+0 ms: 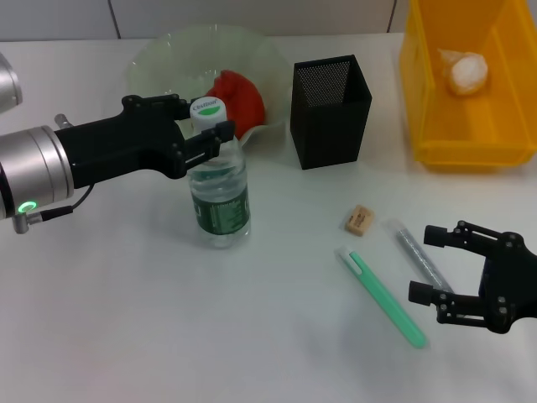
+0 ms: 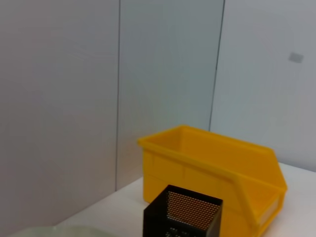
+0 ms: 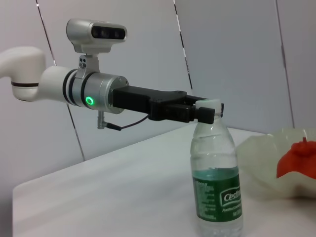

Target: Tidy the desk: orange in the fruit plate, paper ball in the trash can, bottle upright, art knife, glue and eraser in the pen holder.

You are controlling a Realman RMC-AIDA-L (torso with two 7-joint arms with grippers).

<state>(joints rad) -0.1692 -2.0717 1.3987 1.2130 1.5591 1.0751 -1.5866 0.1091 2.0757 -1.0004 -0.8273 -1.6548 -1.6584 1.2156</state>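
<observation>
The bottle (image 1: 220, 197) stands upright on the white table, and my left gripper (image 1: 204, 120) is opening around its neck just under the white cap. The right wrist view shows the same release of the bottle (image 3: 217, 182) by the left gripper (image 3: 207, 112). The orange (image 1: 239, 95) lies in the pale fruit plate (image 1: 168, 54). A paper ball (image 1: 466, 72) sits in the yellow trash can (image 1: 470, 151). An eraser (image 1: 358, 220), a clear glue tube (image 1: 417, 252) and a green art knife (image 1: 382, 290) lie on the table. My right gripper (image 1: 424, 264) is open above the table near the glue. The black mesh pen holder (image 1: 330, 109) stands behind.
The left wrist view shows the trash can (image 2: 217, 163), the pen holder (image 2: 185, 215) and a grey wall behind. The fruit plate (image 3: 266, 163) with the orange (image 3: 298, 158) lies just behind the bottle. Bare table stretches along the front left.
</observation>
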